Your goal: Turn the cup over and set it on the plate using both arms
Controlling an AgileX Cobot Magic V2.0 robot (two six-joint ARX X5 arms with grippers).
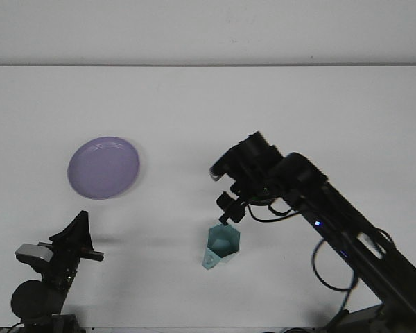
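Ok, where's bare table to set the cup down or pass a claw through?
Free: the far table behind the purple plate, and the strip between plate and teal cup. Crowded: around the cup, where the right claw hovers, and the near-left corner by the left claw.

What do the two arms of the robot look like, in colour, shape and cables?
Both arms are black. The right arm is long and boxy, with bulky rounded joints, loose black cables looping beside it, and a small blue light on its side. The left arm shows a round black joint, a grey block, and a pointed triangular left gripper.
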